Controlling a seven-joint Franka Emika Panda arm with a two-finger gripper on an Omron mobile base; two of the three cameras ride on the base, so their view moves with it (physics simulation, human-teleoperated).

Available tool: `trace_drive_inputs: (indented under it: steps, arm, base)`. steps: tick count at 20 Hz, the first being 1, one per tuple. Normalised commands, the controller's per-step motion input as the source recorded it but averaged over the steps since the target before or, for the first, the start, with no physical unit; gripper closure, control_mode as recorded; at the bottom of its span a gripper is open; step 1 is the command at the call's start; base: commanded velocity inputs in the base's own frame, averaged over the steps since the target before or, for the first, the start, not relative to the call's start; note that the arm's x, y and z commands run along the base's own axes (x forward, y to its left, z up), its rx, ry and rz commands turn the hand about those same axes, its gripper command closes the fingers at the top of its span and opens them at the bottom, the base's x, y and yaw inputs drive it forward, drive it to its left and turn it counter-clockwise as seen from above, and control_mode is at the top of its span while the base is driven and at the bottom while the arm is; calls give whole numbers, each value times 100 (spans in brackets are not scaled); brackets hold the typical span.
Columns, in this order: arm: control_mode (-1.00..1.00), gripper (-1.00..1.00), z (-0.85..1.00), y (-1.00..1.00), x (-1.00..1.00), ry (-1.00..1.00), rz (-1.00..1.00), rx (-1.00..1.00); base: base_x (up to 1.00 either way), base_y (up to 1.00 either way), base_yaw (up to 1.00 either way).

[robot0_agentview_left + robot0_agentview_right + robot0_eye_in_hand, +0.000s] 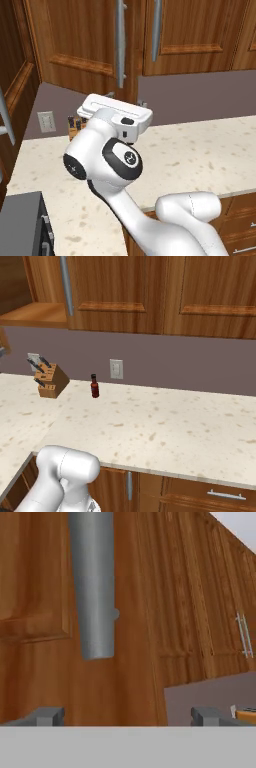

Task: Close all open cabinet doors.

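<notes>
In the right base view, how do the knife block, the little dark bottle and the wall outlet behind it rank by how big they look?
1. knife block, clearly largest.
2 and 3. bottle and wall outlet: look about alike; the outlet sits farther back on the wall, so I won't rank them.

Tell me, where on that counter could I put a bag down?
The wide speckled counter right of the small dark bottle is bare up to the wall. The left corner is crowded: the knife block stands there, and the robot's arm is in front of it.

Reddish-brown cabinet doors (pixel 80 40), one ajar
</notes>
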Motion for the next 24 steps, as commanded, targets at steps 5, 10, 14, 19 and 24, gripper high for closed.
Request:
trace_drive_inputs:
  steps: [5, 10, 14, 19, 24]
  arm:
    - [-100, -100, 0, -18, 24, -1, -20, 0]
    - [-100, -100, 0, -12, 42, -1, -10, 2]
    - [-100, -100, 0, -19, 62, 0, 15, 10]
    - [-100, -100, 0, -16, 55, -1, 23, 9]
    - [-100, -100, 0, -24, 43, -1, 23, 8]
  base:
    - [0, 0, 0]
    - [0, 0, 0]
    - [0, 0, 0]
    - [0, 0, 0]
    - [0, 0, 0]
